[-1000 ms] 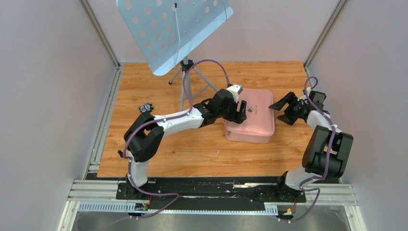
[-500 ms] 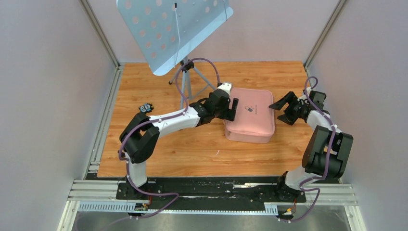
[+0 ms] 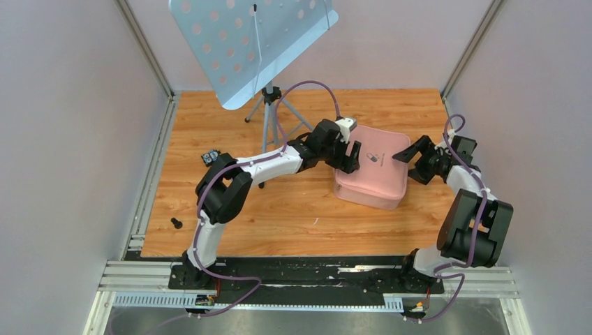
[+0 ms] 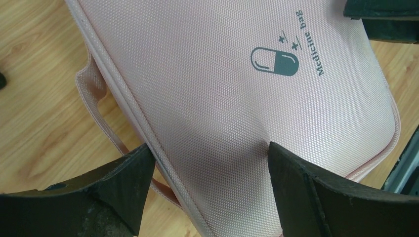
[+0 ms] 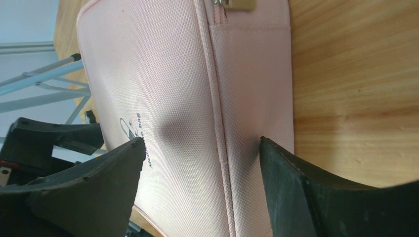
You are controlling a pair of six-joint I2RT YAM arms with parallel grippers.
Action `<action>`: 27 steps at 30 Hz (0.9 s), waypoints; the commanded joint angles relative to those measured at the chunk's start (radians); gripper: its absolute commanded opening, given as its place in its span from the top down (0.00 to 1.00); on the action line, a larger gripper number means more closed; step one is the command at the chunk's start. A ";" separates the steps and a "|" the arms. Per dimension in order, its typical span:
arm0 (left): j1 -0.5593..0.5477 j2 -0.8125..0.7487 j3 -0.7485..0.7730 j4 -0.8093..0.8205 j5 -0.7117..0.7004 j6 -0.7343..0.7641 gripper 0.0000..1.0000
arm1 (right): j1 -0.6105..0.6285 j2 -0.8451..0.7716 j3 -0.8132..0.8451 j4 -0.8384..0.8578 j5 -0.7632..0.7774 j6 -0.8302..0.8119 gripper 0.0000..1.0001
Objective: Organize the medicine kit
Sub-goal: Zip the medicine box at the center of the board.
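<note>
Wood-grain table (image 3: 279, 202), small black knob (image 3: 176, 223) near its left edge. Kit (image 3: 373, 183) flat at centre-right, slightly askew: pink woven fabric, rounded corners, piped seam, grey pill logo (image 4: 274, 61). Left gripper (image 3: 351, 155) over lid's left edge, jaws wide. Right gripper (image 3: 412, 162) at kit's right edge, jaws wide. Behind: perforated pale-blue metal stand (image 3: 251, 42), thin legs.

Medicine kit (image 3: 372, 174): on the worktop, right of centre, nearer the right edge.
Left gripper (image 3: 351, 157): over the kit's left side.
Right gripper (image 3: 410, 163): at the kit's right side, towards the right edge.
Stand (image 3: 269, 115): behind and left of the kit, feet near the far edge.
Small clip (image 3: 212, 156): towards the left edge.
Small bolt (image 3: 176, 223): near the near-left corner.
</note>
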 commanded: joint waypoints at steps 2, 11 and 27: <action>-0.029 0.041 0.098 0.042 0.213 0.043 0.11 | 0.017 -0.122 -0.082 -0.001 -0.022 0.025 0.22; -0.031 -0.134 -0.047 -0.029 0.120 0.120 0.11 | 0.008 -0.161 -0.134 -0.027 0.110 0.017 0.60; -0.226 -0.470 -0.654 0.371 -0.432 0.005 0.10 | -0.003 -0.136 -0.144 -0.025 0.131 -0.009 0.66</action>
